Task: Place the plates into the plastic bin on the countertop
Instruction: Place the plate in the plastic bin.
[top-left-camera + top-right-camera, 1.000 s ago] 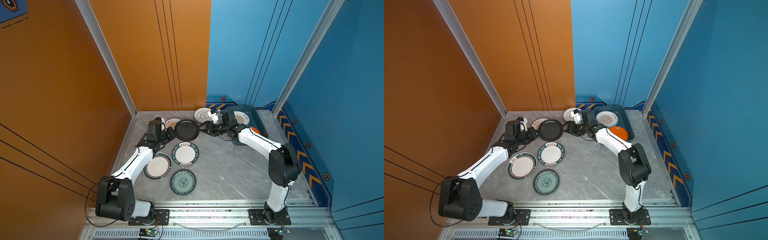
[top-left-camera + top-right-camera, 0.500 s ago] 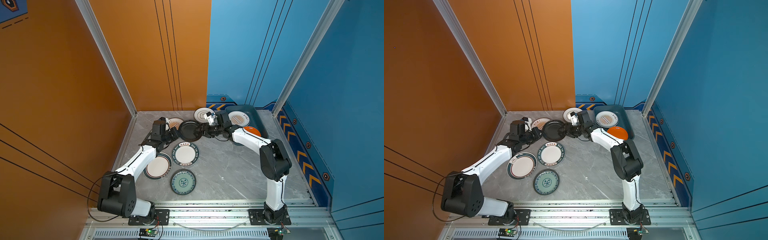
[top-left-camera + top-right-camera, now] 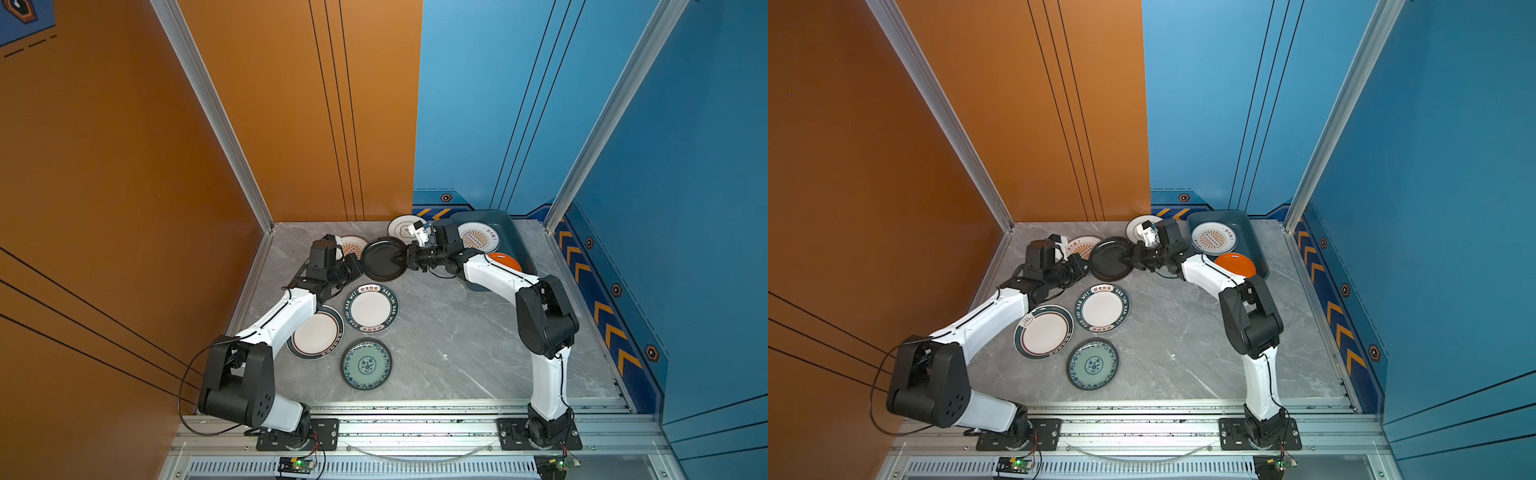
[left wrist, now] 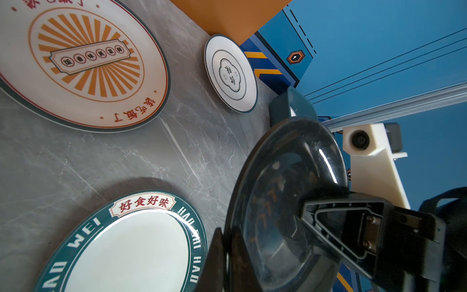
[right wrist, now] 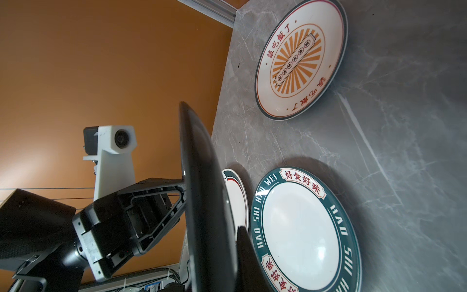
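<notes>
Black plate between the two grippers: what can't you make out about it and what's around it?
Left gripper: in the left wrist view its dark fingers blend into the black plate and run off the edge; grip unclear.
Orange plate: partly behind the right arm in both top views.
Plastic bin: floor under its sunburst plate covered.
</notes>
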Tool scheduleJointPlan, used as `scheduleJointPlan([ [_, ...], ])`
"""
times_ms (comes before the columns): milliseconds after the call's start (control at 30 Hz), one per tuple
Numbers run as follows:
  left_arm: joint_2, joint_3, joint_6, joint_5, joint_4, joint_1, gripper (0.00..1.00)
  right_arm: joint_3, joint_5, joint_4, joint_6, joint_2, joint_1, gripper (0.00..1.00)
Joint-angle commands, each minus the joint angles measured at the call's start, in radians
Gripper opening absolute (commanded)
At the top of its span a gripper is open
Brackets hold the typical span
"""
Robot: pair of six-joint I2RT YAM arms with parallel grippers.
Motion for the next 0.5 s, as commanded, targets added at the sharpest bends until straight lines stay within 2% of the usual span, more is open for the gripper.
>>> scheduleJointPlan([
  [0,0.002,0.041,0.043,0.017,0.007,-0.017,0.31,0.017,0.078,-0.141,-0.101,-0.057,-0.038,0.00],
  [67,-0.002,0.041,0.062,0.010,-0.016,-0.018,0.51,0.008,0.097,-0.218,-0.153,-0.097,-0.080,0.00],
  [133,-0.011,0.041,0.088,-0.007,-0.051,-0.020,0.66,-0.004,0.123,-0.282,-0.200,-0.147,-0.138,0.00],
  [267,-0.037,0.041,0.140,-0.040,-0.097,-0.017,0.89,-0.041,0.214,-0.433,-0.285,-0.236,-0.286,0.00],
  [300,-0.042,0.040,0.152,-0.053,-0.108,-0.016,0.98,-0.049,0.238,-0.467,-0.305,-0.255,-0.327,0.00],
  [467,-0.040,0.026,0.172,-0.045,-0.128,0.025,0.98,-0.113,0.268,-0.539,-0.365,-0.286,-0.492,0.00],
])
